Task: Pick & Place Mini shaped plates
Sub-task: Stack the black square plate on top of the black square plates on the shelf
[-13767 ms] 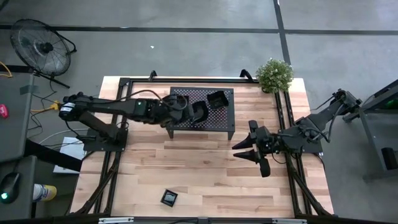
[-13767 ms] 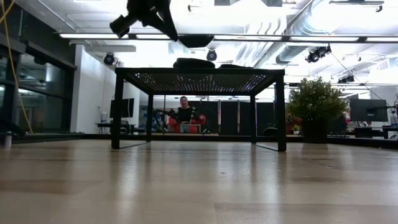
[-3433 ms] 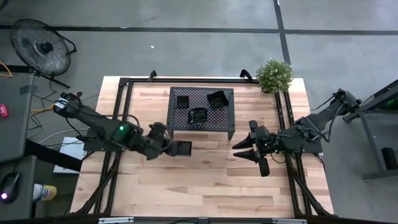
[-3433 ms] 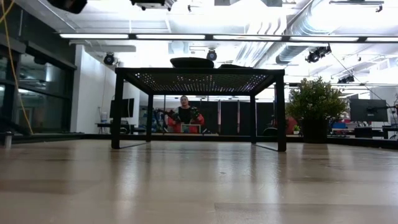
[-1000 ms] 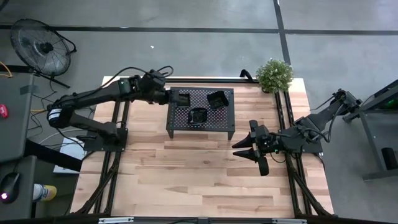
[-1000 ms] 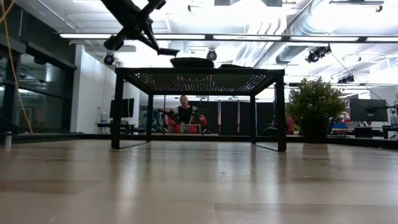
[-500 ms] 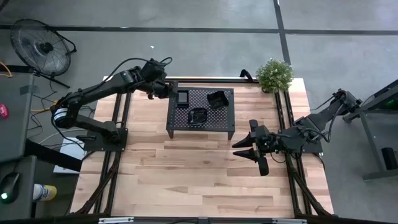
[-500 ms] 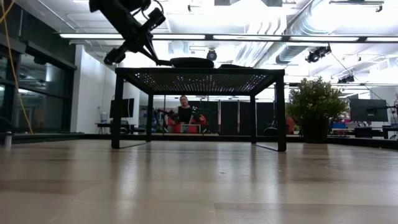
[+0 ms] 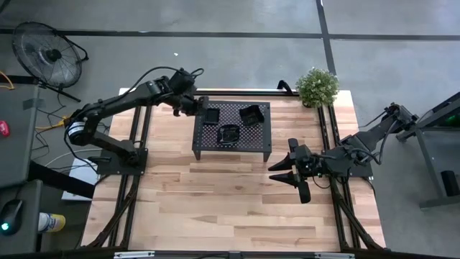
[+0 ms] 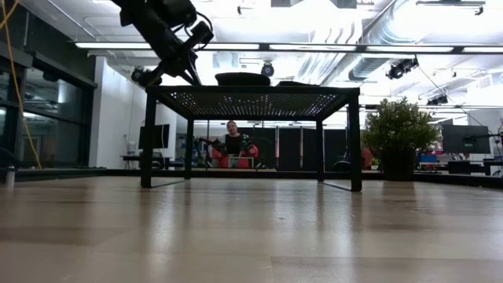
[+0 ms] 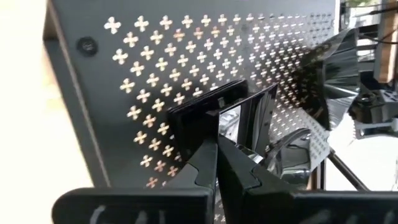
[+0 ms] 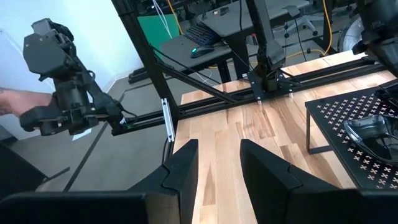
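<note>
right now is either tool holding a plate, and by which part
The left tool pinches the near rim of a square mini plate on the mesh rack. The right tool is open and holds nothing.

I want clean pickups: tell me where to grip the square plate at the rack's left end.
Pinch the raised rim of the square plate on the side facing the left pincer, one finger inside and one outside. It sits flat on the rack, so only that thin upright edge offers purchase.
</note>
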